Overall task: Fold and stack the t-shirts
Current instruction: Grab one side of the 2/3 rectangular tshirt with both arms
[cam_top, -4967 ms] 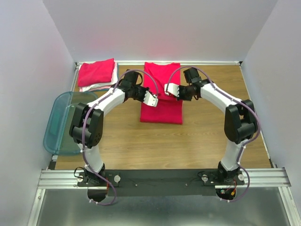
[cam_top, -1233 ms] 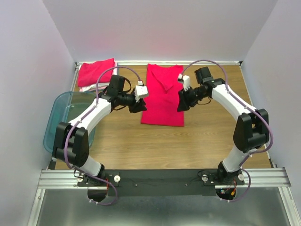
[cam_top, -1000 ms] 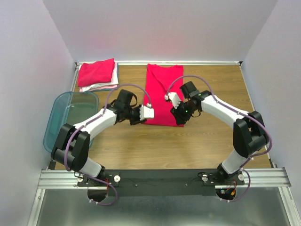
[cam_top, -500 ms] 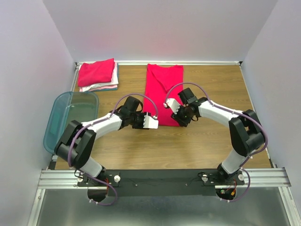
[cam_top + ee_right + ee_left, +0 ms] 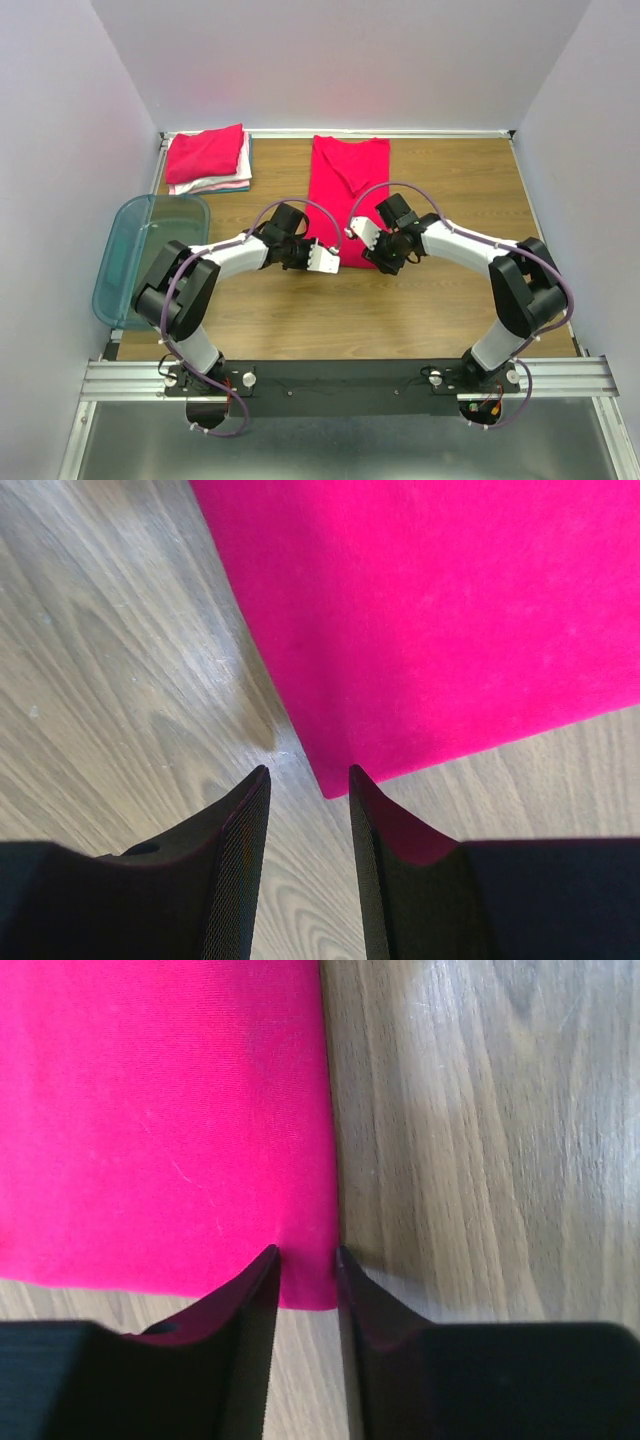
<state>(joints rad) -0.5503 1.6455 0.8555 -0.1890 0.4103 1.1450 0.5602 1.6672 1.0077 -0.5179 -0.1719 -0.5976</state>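
Red t-shirt (image 5: pixel 348 195): near corners are straddled by the slightly parted left gripper (image 5: pixel 307 1252) and right gripper (image 5: pixel 308 772), nothing clamped. Teal bin (image 5: pixel 125 262) is set well left of both.

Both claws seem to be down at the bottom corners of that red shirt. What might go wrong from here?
1. The left gripper straddles only the very corner of the red shirt, so closing may catch just a sliver that slips out.
2. The right gripper has only the corner's tip and bare table between its open fingers. It may miss the cloth, and the fold would go crooked.
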